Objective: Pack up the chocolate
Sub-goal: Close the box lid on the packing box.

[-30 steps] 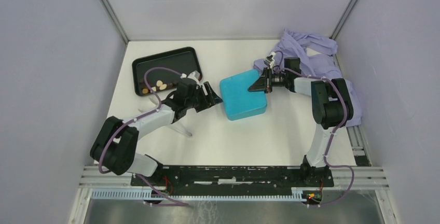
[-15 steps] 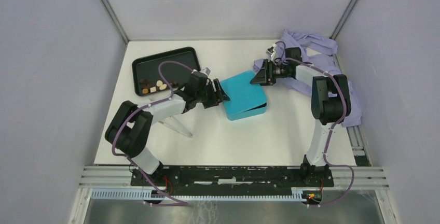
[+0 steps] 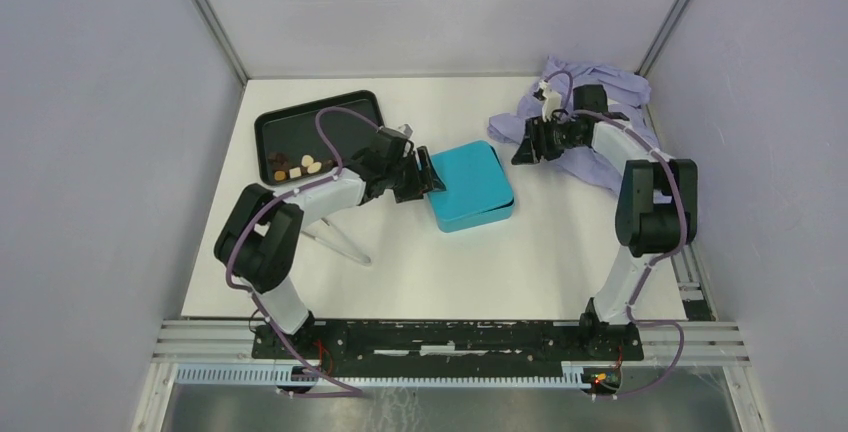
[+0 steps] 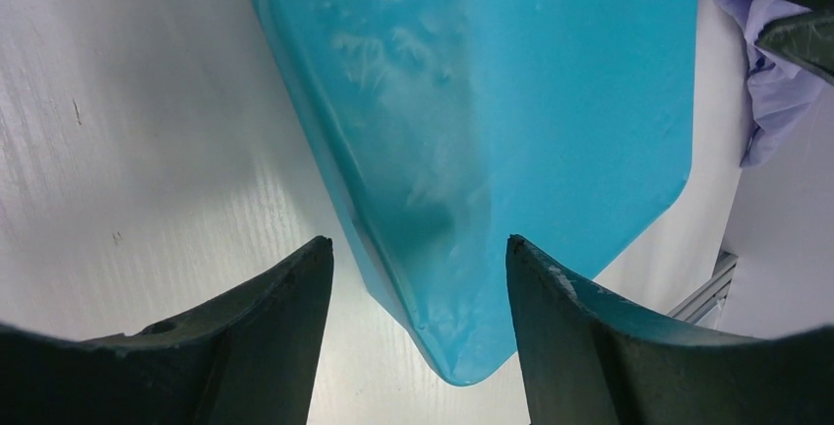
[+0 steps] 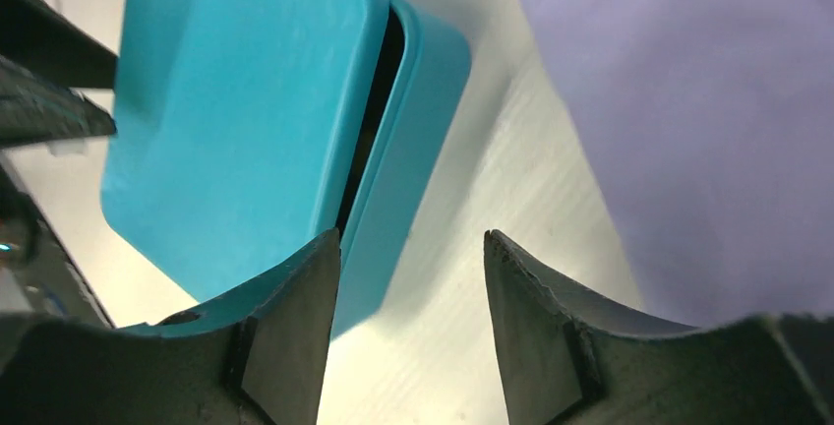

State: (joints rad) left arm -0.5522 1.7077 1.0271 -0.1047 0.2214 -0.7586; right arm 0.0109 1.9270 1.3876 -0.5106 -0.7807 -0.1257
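Chocolate (image 3: 296, 165) is in the near-left corner of the black tray (image 3: 290, 127): a handful of dark, tan and cream pieces, none in a claw. In the top view it lies at about 9 o'clock from the left gripper (image 3: 424, 173), and near it. From the right gripper (image 3: 521, 144) it's well apart, with the teal box (image 3: 475, 187) in between, so the left arm is the nearer one for any pick. Both claws are wide and hold nothing. In the left wrist view the box's corner pokes in between the spread jaws; can't tell if they touch it. The right claw is off the box at its 1 o'clock, just beside the purple cloth (image 3: 600, 102), aimed at the box's far-right corner. Lid is on the box but slightly ajar (dark gap between lid and base in the right wrist view); contents are hidden. The box is squarish, so no long axis to align to. My read: nothing goes in until that lid is off, and the left claw has to turn from facing 3 o'clock to 9 o'clock to reach the tray.
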